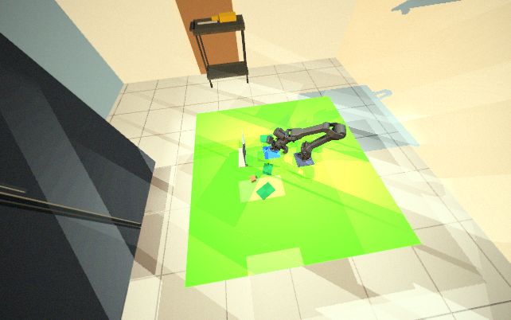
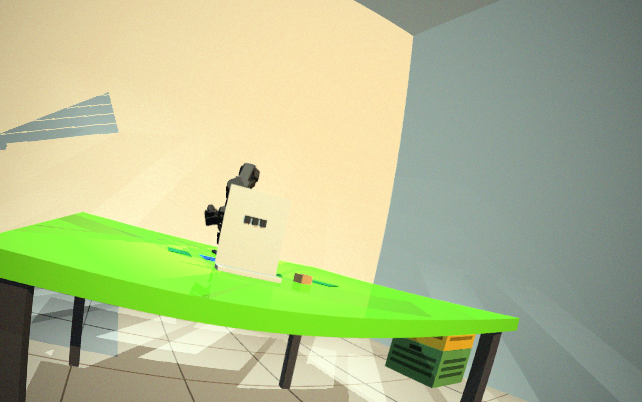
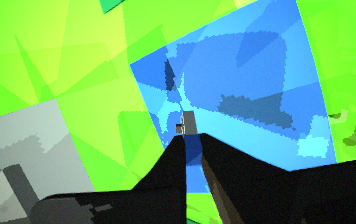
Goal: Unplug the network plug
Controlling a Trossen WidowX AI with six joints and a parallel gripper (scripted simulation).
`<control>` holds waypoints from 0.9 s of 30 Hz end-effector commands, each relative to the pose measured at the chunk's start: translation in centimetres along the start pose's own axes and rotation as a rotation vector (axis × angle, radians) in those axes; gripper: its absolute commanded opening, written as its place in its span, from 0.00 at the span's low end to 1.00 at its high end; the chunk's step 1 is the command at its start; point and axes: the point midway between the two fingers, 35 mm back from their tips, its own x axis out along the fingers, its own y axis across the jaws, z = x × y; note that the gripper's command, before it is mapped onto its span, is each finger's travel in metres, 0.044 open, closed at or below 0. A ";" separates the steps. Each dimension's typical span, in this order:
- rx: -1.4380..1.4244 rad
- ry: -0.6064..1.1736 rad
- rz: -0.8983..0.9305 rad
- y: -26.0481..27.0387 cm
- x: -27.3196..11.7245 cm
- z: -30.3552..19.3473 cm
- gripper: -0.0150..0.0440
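Note:
My gripper is shut on the plug, with the plug's grey front end sticking out past the fingertips and a blue part between the fingers. The gripper points down over the blue square marked on the table. The gap between plug and table is hard to judge. The upright white panel stands apart from the gripper, with dark sockets seen from behind. In the exterior view the panel hides the fingers and plug.
A small orange block lies on the green table. Flat green patches lie around the blue square, one on a pale rectangle and one nearer. The arm's base stands beyond the blue square from the panel.

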 end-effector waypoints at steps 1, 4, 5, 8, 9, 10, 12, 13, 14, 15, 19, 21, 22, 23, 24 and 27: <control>0.002 -0.003 -0.005 -0.5 0.5 0.0 0.25; 0.002 -0.003 -0.005 -0.8 0.8 0.0 0.25; 0.002 -0.003 -0.005 -0.9 0.9 0.0 0.25; 0.002 -0.003 -0.005 -1.1 1.1 0.0 0.25; 0.002 -0.003 -0.005 -1.1 1.1 0.0 0.25; 0.002 -0.003 -0.005 -1.1 1.1 0.0 0.25; 0.002 -0.003 -0.005 -1.1 1.2 0.0 0.25; 0.002 -0.003 -0.005 -1.2 1.2 0.0 0.25; 0.002 -0.003 -0.005 -1.2 1.3 0.0 0.25; 0.002 -0.003 -0.005 -1.2 1.3 0.0 0.25; 0.002 -0.003 -0.005 -1.3 1.4 -0.1 0.25; 0.002 -0.003 -0.005 -1.3 1.5 -0.1 0.25; -0.002 0.000 -0.003 -1.2 1.3 -0.1 0.25; -0.002 0.000 -0.003 -1.2 1.3 -0.1 0.25; -0.002 0.000 -0.003 -1.2 1.3 -0.1 0.25; -0.002 0.000 -0.003 -1.2 1.3 -0.1 0.25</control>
